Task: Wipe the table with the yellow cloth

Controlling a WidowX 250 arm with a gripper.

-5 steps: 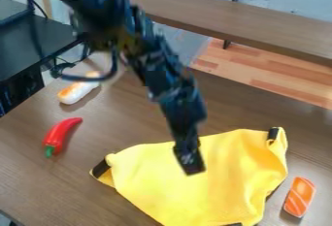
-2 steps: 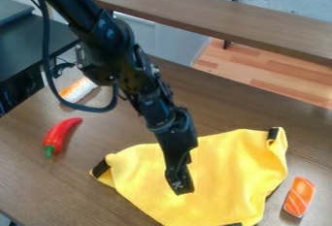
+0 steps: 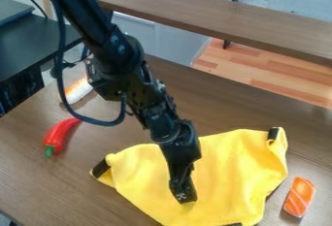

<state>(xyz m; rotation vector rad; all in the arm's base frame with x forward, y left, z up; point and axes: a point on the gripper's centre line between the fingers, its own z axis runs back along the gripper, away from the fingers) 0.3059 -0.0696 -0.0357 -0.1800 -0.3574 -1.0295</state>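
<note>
Yellow fabric forms the landmark for this layout: a soft, matte cloth point(image 3: 227, 176) is laid loosely on the brown, wood-grained table point(image 3: 39, 186). Its outline is irregular, with black patches at several corners. Because the fabric is slack rather than stretched, shallow folds are formed across its surface, and the upper right corner is turned up slightly.

The black gripper point(image 3: 183, 198) is positioned over the lower middle of the cloth, with its tip directed downward at the fabric. Contact cannot be confirmed, since the meeting point is seen at a slant. Whether the gripper is open or closed cannot be told, as it is presented nearly edge-on. No object is seen to be held. The hard, jointed arm point(image 3: 120, 50) is extended from the upper left, so that the gripper is placed above the cloth at an incline. A loop of black cable point(image 3: 60, 65) is hung beside the arm, with enough slack left for the joints.

To the left of the cloth, a glossy red pepper point(image 3: 59, 135) is laid, tapered and curved, with its green stem toward the viewer. Beyond the cloth, at the upper left, a rounded white-and-orange item point(image 3: 77, 90) is partly hidden by the arm and cable. Just right of the cloth, an orange, white-striped block point(image 3: 299, 197) with rounded edges is placed.
</note>
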